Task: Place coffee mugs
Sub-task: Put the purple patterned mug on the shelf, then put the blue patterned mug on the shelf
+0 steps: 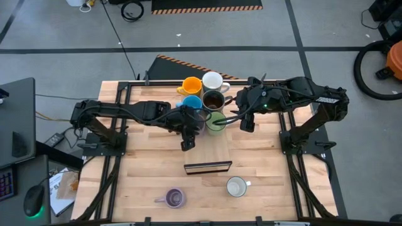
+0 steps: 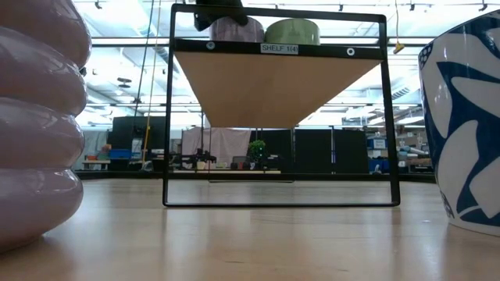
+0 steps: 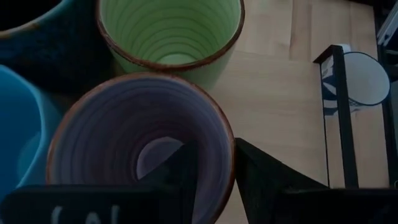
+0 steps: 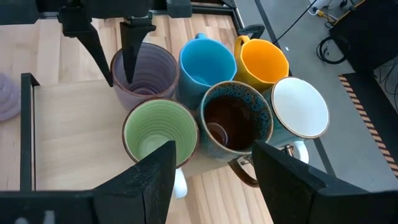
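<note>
The left end effector (image 4: 115,53) straddles the rim of the ribbed lavender ceramic mug (image 4: 144,74) on the raised wooden shelf board (image 1: 210,150), fingers parted and slack. The right end effector (image 4: 211,180) gapes empty beside the green ribbed mug (image 4: 160,134).

From above, the left pincer (image 1: 187,129) hides most of the lavender mug (image 4: 144,73) on the shelf. In the low view, the near-edge purple mug (image 2: 39,125) and patterned mug (image 2: 462,125) are cut off; their handles perhaps lie outside.

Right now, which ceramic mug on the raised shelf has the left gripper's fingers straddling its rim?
The ribbed lavender-purple mug beside the green mug: the left gripper has one finger inside it, one outside.
</note>
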